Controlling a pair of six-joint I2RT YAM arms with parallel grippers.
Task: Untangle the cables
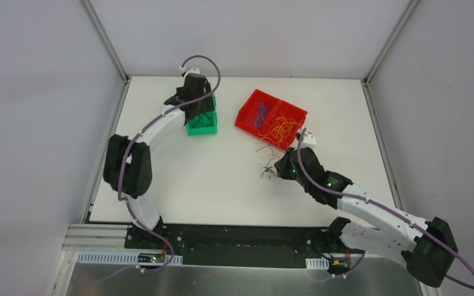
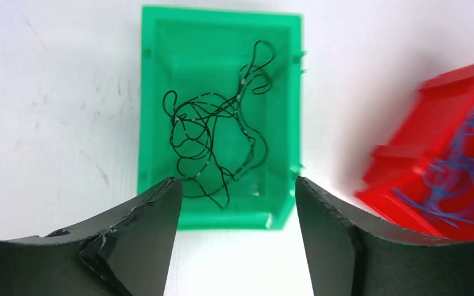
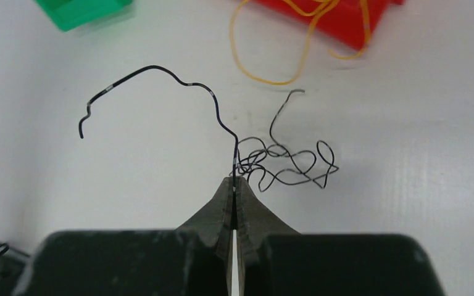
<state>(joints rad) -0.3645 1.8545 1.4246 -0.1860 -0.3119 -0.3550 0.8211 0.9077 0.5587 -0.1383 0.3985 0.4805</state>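
Black cables (image 2: 210,142) lie coiled inside a green bin (image 2: 154,92). My left gripper (image 2: 237,182) hangs open well above that bin, with nothing between its fingers. Mid-table, my right gripper (image 3: 234,180) is shut on one black cable (image 3: 160,69) that arcs up and to the left. A small knot of black cables (image 3: 290,163) lies on the table right at its tips, and it shows in the top view as a dark tangle (image 1: 266,172). The red bin (image 1: 242,120) holds blue cables (image 1: 260,114) and yellow-orange cables (image 1: 282,131).
A yellow-orange cable loop (image 3: 271,61) spills from the red bin (image 3: 339,21) onto the table toward my right gripper. The green and red bins stand side by side at the back. White walls enclose the table on three sides.
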